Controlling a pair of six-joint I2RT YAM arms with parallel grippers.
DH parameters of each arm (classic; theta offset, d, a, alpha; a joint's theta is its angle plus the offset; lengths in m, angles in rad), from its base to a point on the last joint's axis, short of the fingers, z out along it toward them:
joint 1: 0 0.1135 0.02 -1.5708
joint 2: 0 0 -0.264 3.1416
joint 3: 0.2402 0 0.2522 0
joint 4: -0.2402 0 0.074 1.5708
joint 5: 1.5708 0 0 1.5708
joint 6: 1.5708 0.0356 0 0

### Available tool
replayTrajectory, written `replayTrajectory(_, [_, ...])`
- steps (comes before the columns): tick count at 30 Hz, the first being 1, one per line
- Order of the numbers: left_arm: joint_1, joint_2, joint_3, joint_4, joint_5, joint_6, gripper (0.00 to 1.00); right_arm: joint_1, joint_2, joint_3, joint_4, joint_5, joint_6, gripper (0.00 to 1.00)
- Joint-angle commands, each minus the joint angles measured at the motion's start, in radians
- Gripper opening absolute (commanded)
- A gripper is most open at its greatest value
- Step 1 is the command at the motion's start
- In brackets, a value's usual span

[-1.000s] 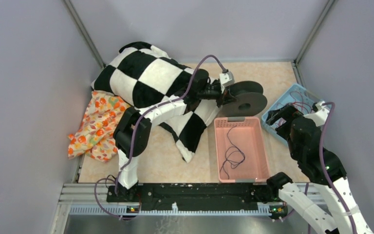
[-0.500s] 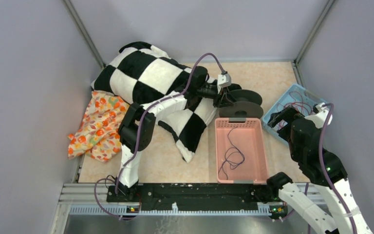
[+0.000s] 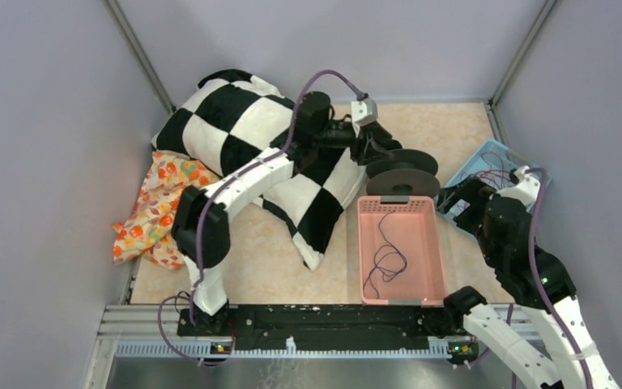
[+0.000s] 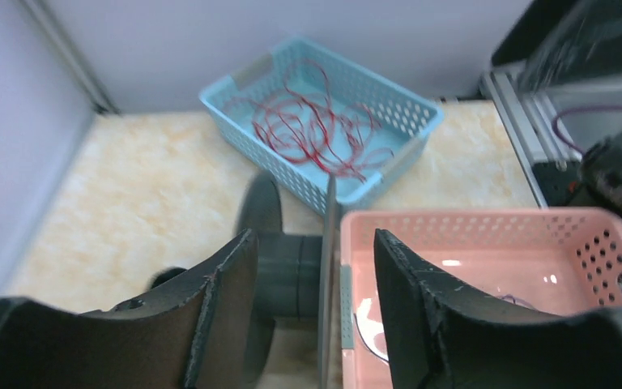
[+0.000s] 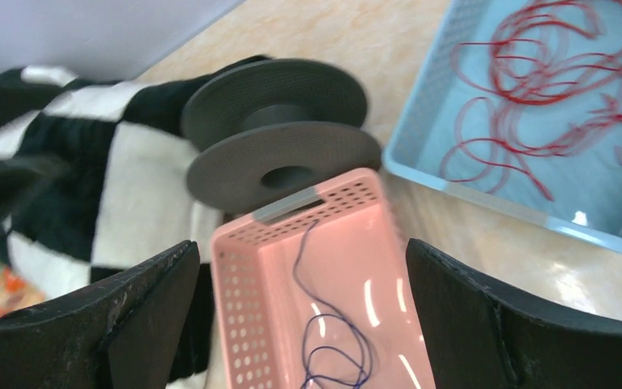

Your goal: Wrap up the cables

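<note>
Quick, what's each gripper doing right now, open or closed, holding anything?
Left gripper: open, empty, by the spool.
Right gripper: open, empty.

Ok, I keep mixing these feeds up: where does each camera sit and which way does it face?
Top external: high behind the robot, looking down on the table; left arm and right arm show.
Left wrist: on the left gripper, facing the spool and blue basket; open fingers below.
Right wrist: on the right gripper, facing spool and pink basket; open fingers in lower corners.
Shared: spool and both baskets in all.
</note>
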Motion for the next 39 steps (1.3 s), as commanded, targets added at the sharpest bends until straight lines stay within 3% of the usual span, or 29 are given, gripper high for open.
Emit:
replayTrajectory(1, [-0.004, -0.254, 0.016, 0.051, -0.155, -0.043, 0.63, -0.007, 0.009, -0.048, 0.151, -0.290, -0.102, 0.97])
replayTrajectory(5, [-0.002, -0.369, -0.001, -0.126, -0.350, -0.094, 0.65, 0.013, 0.152, -0.095, 0.123, -0.452, -0.079, 0.91])
replayTrajectory(8, [0.001, -0.401, 0.024, -0.329, -0.511, -0.171, 0.67, 0.110, 0.197, -0.146, 0.155, -0.394, -0.062, 0.91])
replayTrajectory(12, [0.028, -0.416, 0.031, -0.554, -0.547, -0.275, 0.70, 0.289, 0.312, -0.217, 0.180, -0.243, -0.042, 0.87])
replayTrajectory(17, [0.046, -0.555, -0.177, -0.508, -0.583, -0.362, 0.72, 0.350, 0.438, -0.298, 0.345, -0.219, -0.073, 0.69])
replayTrajectory(22, [0.054, -0.644, -0.317, -0.454, -0.658, -0.366, 0.80, 0.350, 0.563, -0.363, 0.556, -0.140, -0.112, 0.65])
replayTrajectory(27, [0.068, -0.649, -0.306, -0.493, -0.652, -0.356, 0.81, 0.350, 0.645, -0.408, 0.706, -0.094, -0.163, 0.51])
replayTrajectory(36, [0.070, -0.683, -0.343, -0.474, -0.692, -0.374, 0.82, 0.350, 0.762, -0.451, 0.854, -0.086, -0.226, 0.45])
replayTrajectory(39, [0.071, -0.691, -0.359, -0.458, -0.695, -0.392, 0.82, 0.349, 0.774, -0.464, 0.858, -0.084, -0.214, 0.38])
